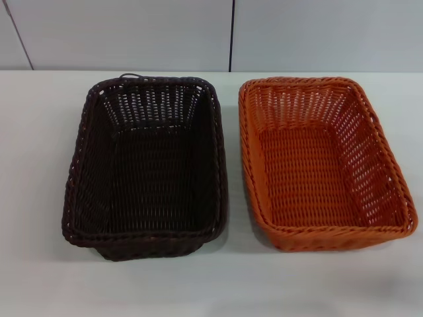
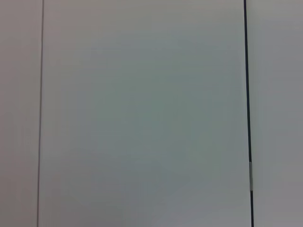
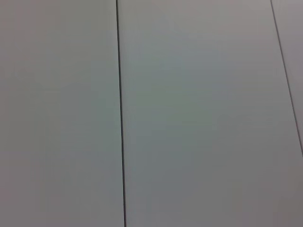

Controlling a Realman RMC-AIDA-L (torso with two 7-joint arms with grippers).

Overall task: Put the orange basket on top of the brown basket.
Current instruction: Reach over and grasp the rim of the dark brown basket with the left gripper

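Advise gripping orange basket (image 1: 326, 162) by long rim, lifting level, seating squarely over brown basket (image 1: 147, 165) alongside; hands unseen, both open.

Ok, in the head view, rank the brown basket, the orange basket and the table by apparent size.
1. Table, largest.
2. Brown basket and orange basket: they look alike in size, so no ranking.

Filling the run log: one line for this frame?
stage: not started | orange basket: on table, right of brown basket, apart | both empty | grippers: not in view
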